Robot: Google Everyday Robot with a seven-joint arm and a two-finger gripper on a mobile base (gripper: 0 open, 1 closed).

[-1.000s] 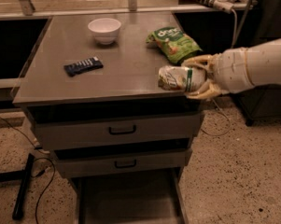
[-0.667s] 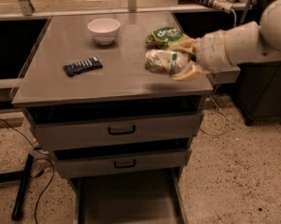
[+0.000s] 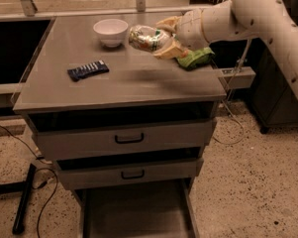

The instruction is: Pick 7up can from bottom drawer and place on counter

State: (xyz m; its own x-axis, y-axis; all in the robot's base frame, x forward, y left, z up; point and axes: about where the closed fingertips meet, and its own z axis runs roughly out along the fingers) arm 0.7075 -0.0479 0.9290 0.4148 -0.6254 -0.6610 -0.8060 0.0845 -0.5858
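Note:
The 7up can [image 3: 144,38], silvery with a green band, is held on its side in the air above the back of the counter [image 3: 124,81]. My gripper [image 3: 163,36] is shut on the can, its tan fingers [image 3: 169,49] above and below it. The white arm reaches in from the upper right. The bottom drawer [image 3: 136,214] stands pulled open at the bottom of the cabinet, its dark floor bare.
A white bowl [image 3: 111,31] stands at the back of the counter, just left of the can. A dark flat packet [image 3: 88,70] lies at the left. A green snack bag [image 3: 195,57] lies under my arm at the right edge. Two grey drawers with black handles [image 3: 129,139] are shut.
My gripper has carried the can from the counter's front right edge up and leftward, toward the back near the white bowl.

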